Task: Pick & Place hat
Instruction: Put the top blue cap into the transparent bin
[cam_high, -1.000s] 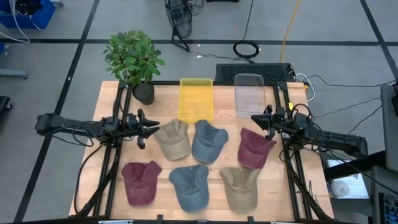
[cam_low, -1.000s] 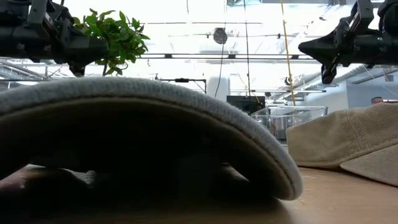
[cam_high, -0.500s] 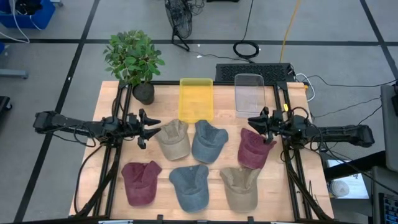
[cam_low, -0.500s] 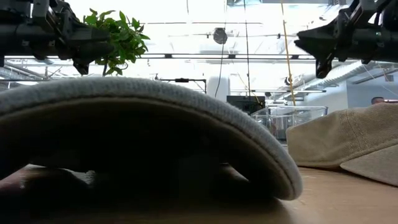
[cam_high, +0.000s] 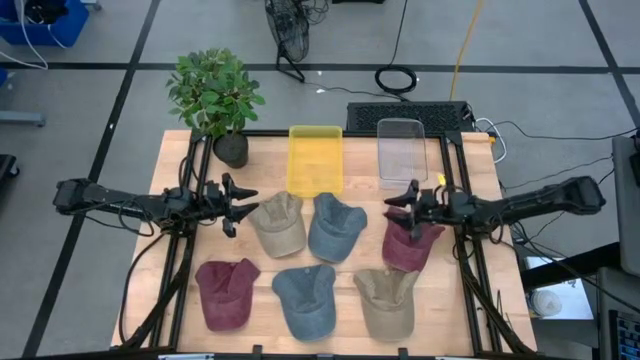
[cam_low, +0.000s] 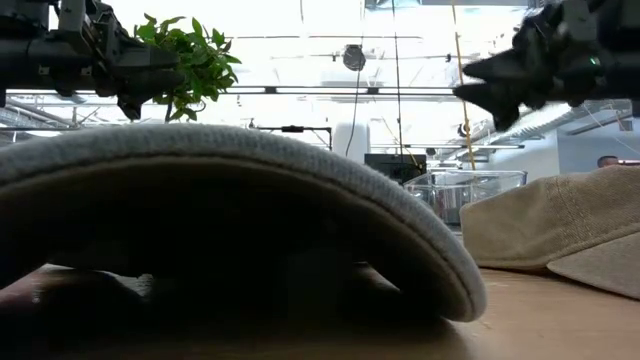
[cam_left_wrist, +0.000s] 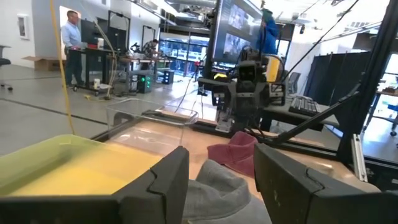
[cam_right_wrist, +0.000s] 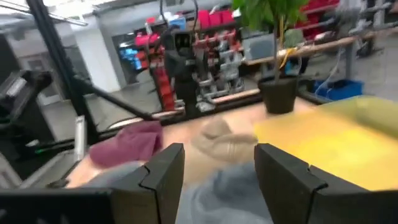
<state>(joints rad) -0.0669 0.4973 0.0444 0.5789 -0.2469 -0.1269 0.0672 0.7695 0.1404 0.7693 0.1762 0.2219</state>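
Observation:
Six hats lie on the wooden table in two rows. The far row holds a beige hat (cam_high: 278, 224), a blue-grey hat (cam_high: 335, 226) and a maroon hat (cam_high: 410, 242). The near row holds a maroon hat (cam_high: 226, 292), a blue hat (cam_high: 305, 298) and a khaki hat (cam_high: 385, 300). My left gripper (cam_high: 240, 203) hovers open just left of the beige hat, pointing level toward the right edge. My right gripper (cam_high: 398, 212) hovers open over the far edge of the far-row maroon hat, pointing toward the left edge. Both wrist views show the fingers apart, with nothing between them (cam_left_wrist: 221, 180) (cam_right_wrist: 219, 168).
A yellow bin (cam_high: 316, 158) and a clear bin (cam_high: 402, 152) stand at the far edge behind the hats. A potted plant (cam_high: 215, 95) is at the far left corner. Black frame rails (cam_high: 178, 260) (cam_high: 470, 270) run along both sides. A person (cam_left_wrist: 73, 37) stands in the room beyond.
My right gripper has moved toward the table's left, from beside the right rail to over the far-row maroon hat's far edge, and its fingers have opened. The hats have stayed where they were.

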